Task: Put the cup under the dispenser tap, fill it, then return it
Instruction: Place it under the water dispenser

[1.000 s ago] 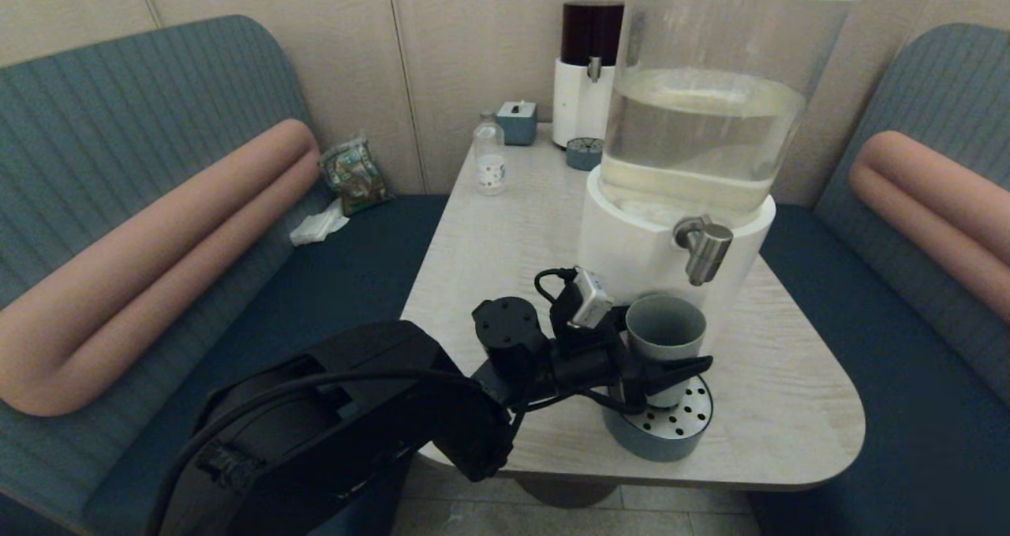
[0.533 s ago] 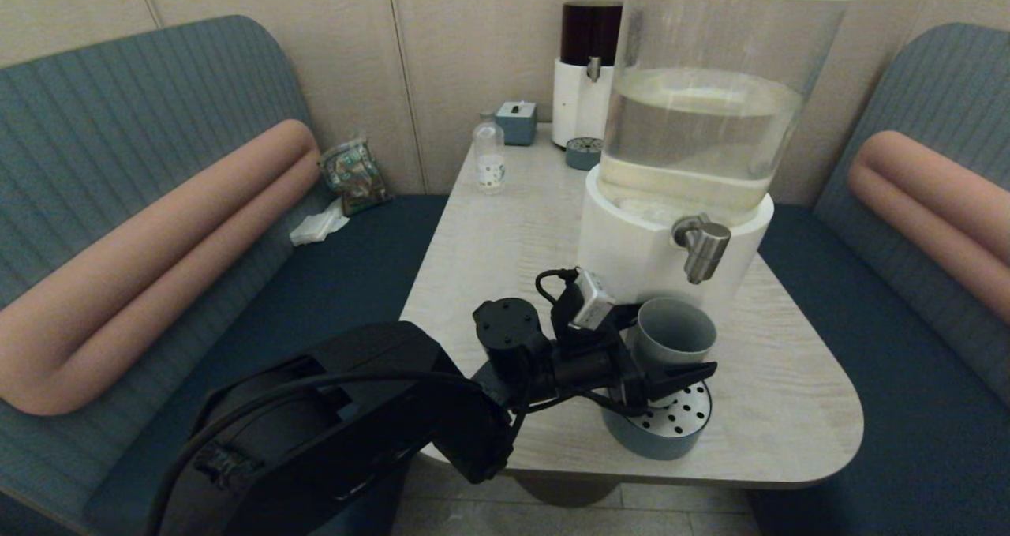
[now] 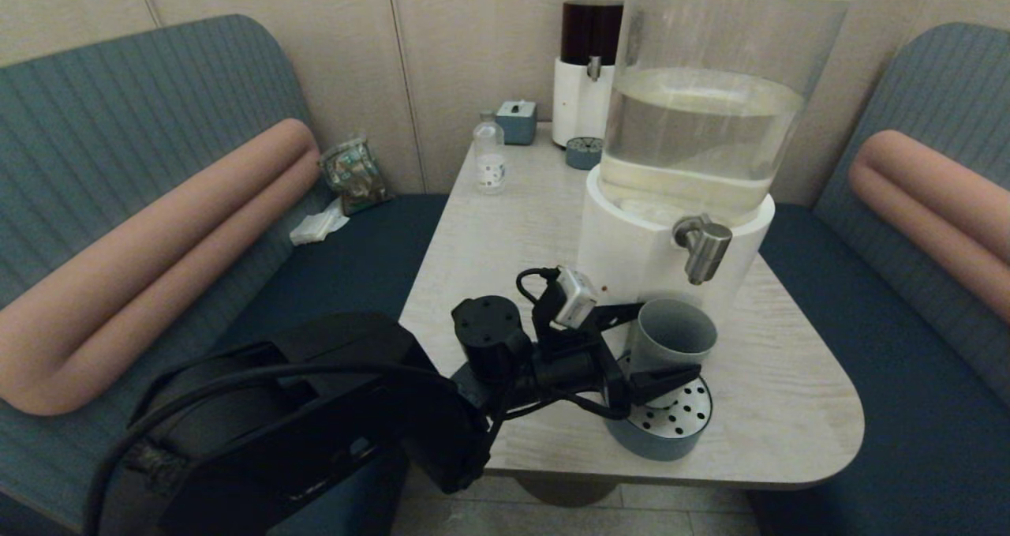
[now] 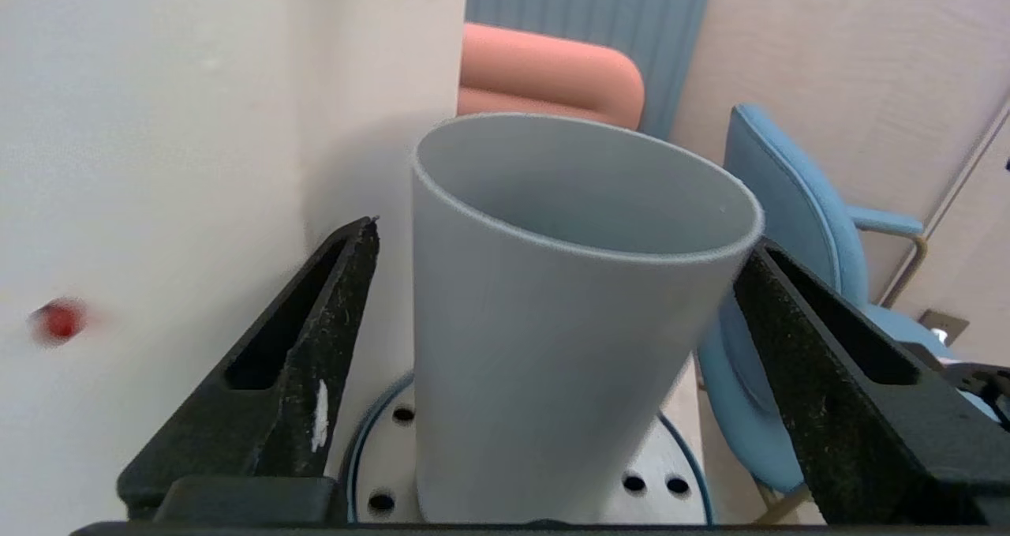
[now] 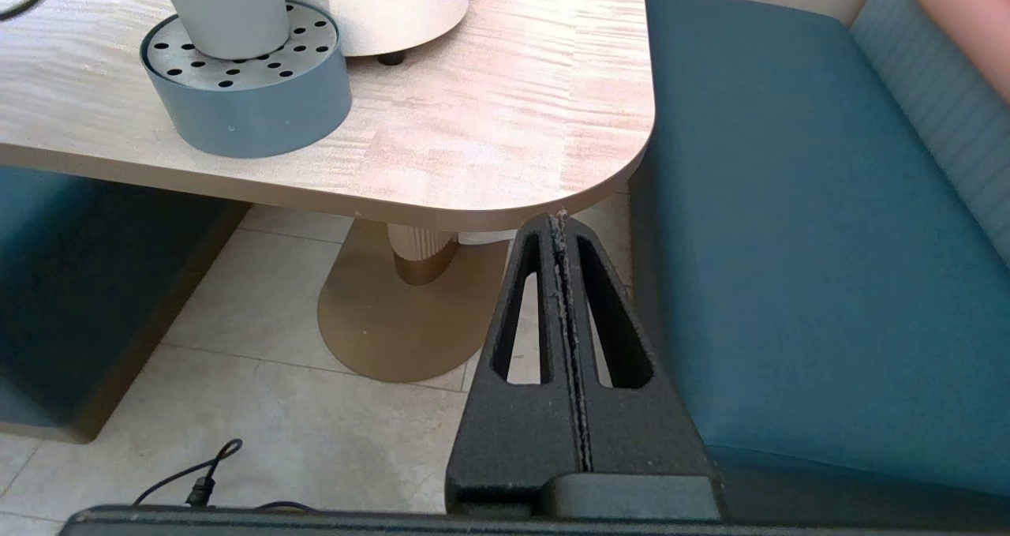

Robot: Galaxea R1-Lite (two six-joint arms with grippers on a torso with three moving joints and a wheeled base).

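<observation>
The grey-green cup (image 3: 675, 340) stands on the round perforated drip tray (image 3: 667, 429) in front of the big dispenser's white base (image 3: 623, 252). It sits just below and slightly left of the steel tap (image 3: 702, 248). My left gripper (image 3: 669, 339) is open around the cup. In the left wrist view the cup (image 4: 544, 346) leans toward one finger (image 4: 797, 315), its rim at that pad, with a gap to the other finger (image 4: 331, 299). My right gripper (image 5: 559, 220) is shut and empty, low beside the table's near right corner, outside the head view.
A dark-liquid dispenser (image 3: 588, 70) with its small tray (image 3: 584, 153), a tissue box (image 3: 517, 121) and a clear bottle (image 3: 489, 157) stand at the table's far end. Blue benches flank the table (image 3: 789, 410). A snack packet (image 3: 355, 174) lies on the left bench.
The left gripper has let go of the cup, opened its jaws and drawn back a little to the left. The cup shifted slightly right and now stands on the tray.
</observation>
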